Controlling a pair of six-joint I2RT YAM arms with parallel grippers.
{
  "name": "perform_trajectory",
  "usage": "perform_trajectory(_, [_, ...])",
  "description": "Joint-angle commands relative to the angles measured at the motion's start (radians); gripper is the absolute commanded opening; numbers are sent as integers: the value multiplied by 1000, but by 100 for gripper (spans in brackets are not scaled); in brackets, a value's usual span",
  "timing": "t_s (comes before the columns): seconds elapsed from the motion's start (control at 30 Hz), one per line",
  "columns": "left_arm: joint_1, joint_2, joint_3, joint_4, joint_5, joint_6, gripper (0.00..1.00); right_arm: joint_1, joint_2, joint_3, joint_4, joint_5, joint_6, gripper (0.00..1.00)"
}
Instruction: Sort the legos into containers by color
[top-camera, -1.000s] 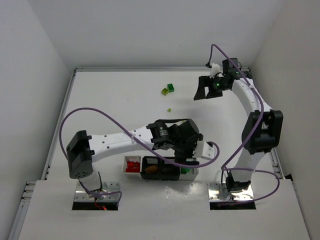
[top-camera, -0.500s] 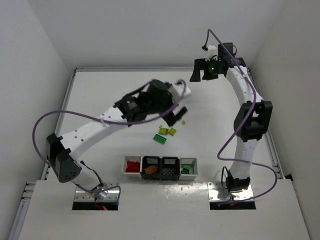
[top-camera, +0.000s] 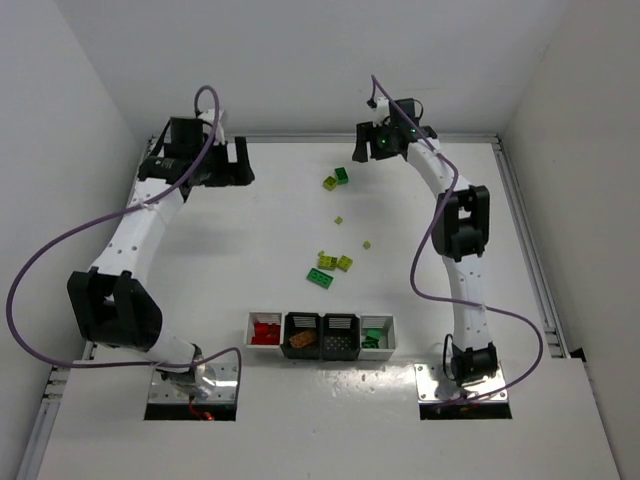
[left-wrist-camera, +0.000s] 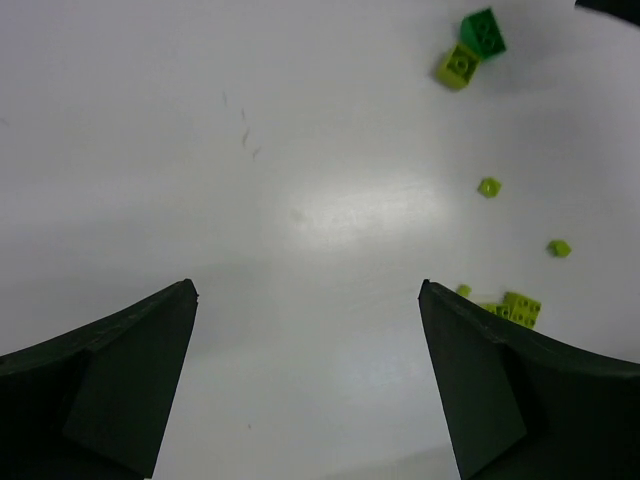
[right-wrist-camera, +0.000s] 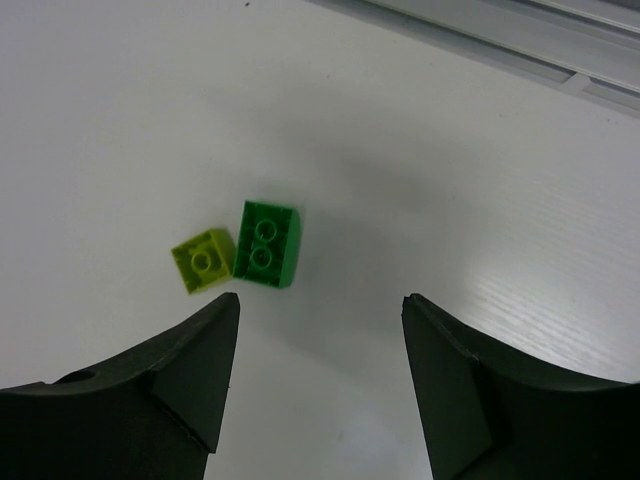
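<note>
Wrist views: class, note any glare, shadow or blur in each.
Left wrist view: a pale glare patch on the table, the left gripper's fingers dark and nearly featureless. Right wrist view: a soft grey shadow on the table beyond the green brick, which is sharp.

White table (top-camera: 240, 250) with scattered legos (top-camera: 320, 277) and joined containers (top-camera: 392, 333)

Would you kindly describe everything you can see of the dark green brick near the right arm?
The dark green brick is a small block of glossy-looking plastic with two round tubes of its hollow underside showing on top. It lies upside down, studs down, on the white table near its far edge. One side appears to touch a smaller yellow-green brick. The right pincer hangs nearby, jaws open, not touching it.
</note>
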Motion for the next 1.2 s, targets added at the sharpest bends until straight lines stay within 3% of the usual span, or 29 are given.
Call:
perform_trajectory(0.0, [25,-25,-71,-17,129,-77,99,26,29,25,211,82,59,66])
perform_trajectory(0.17, [70,-26,-95,-17,194,-86,99,67,112,93,262,148,86,65])
perform_trajectory(0.4, [88,-16,-118,2,240,-104,99,115,143,55,280,168,114,65])
perform_trajectory(0.5, [97,-27,-141,11,240,-104,99,124,155,55,280,168,114,78])
perform_trajectory(0.57, [97,-27,-152,11,240,-104,99,135,164,64,280,168,114,81])
perform_trajectory(1.17, [126,-36,-183,11,260,-104,99,162,224,42,280,277,74,73])
